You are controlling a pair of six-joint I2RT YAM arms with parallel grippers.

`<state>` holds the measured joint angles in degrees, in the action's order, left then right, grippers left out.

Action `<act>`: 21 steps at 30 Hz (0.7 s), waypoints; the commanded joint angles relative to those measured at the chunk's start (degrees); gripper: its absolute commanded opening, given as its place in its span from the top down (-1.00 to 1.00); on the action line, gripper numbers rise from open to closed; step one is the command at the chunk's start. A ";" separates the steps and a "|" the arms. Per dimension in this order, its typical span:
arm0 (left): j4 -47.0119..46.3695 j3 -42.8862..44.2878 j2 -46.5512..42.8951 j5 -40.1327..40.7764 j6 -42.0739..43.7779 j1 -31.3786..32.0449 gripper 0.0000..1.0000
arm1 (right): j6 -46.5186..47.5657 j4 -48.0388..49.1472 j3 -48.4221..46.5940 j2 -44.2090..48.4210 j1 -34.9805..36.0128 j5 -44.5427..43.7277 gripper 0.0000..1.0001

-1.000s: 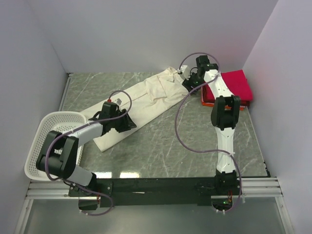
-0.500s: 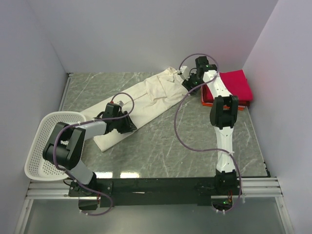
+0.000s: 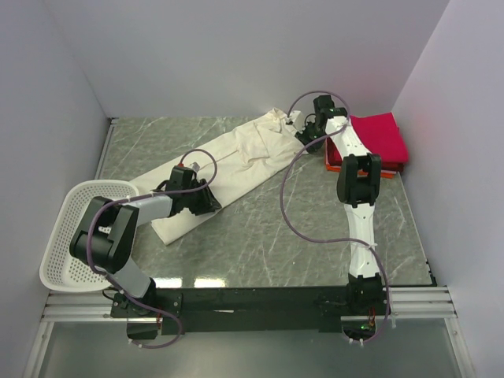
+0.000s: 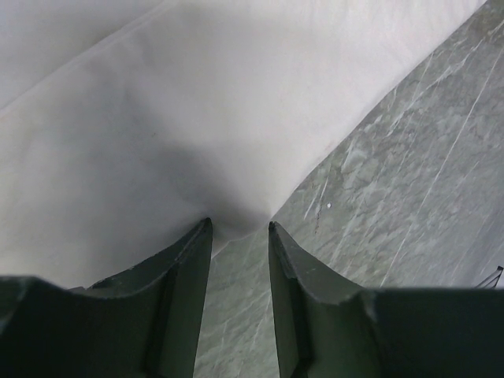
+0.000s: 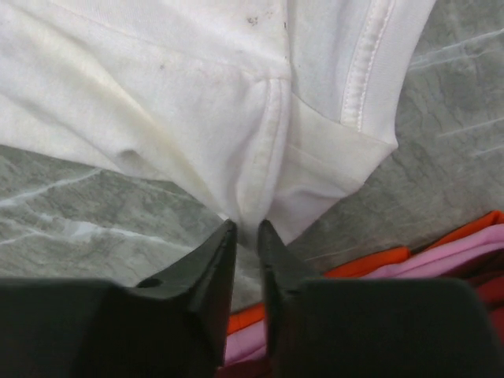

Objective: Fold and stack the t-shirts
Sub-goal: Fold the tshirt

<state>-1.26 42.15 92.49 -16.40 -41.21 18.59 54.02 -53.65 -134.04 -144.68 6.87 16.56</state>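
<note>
Cream-white t-shirt [image 3: 236, 161], soft cloth folded into a long strip, lies slantwise across the grey marbled table [image 3: 276, 236]. At the shirt's near-left end the left gripper [image 4: 240, 227] has its dark fingers narrowly apart, open at the smooth edge, not yet pinching it. At the shirt's far-right end the right gripper [image 5: 246, 226] has its fingers almost together, nipping a stitched, seamed fold. The cloth there is faintly yellowed and creased. Just right of that far end sits a flat stack: a crimson-pink t-shirt [image 3: 382, 135] over an orange-red t-shirt [image 5: 370, 261]. Left of the shirt's near end stands a white perforated basket [image 3: 67, 224].
</note>
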 commanded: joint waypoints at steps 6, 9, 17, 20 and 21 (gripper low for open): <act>0.03 -0.05 2.43 2.25 0.78 0.22 0.18 | -1.64 8.02 1.41 3.79 0.42 -2.40 0.95; 0.11 -0.31 3.31 2.60 0.52 0.22 0.19 | -2.08 9.43 0.97 4.06 0.33 -4.07 0.95; 0.03 -0.84 3.75 3.13 0.34 0.22 0.21 | -1.72 15.15 3.17 5.11 0.33 -8.56 0.81; 0.20 -0.67 3.93 3.05 0.43 0.22 0.21 | -2.69 17.17 2.91 4.76 0.59 -10.66 0.74; 0.20 -0.58 3.93 2.96 0.52 0.22 0.21 | -2.78 18.22 2.90 4.67 0.68 -12.15 0.73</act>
<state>-4.29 42.15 94.00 -16.64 -41.65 18.59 51.94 -41.12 -130.85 -143.92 7.42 9.23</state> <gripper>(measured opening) 0.393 0.132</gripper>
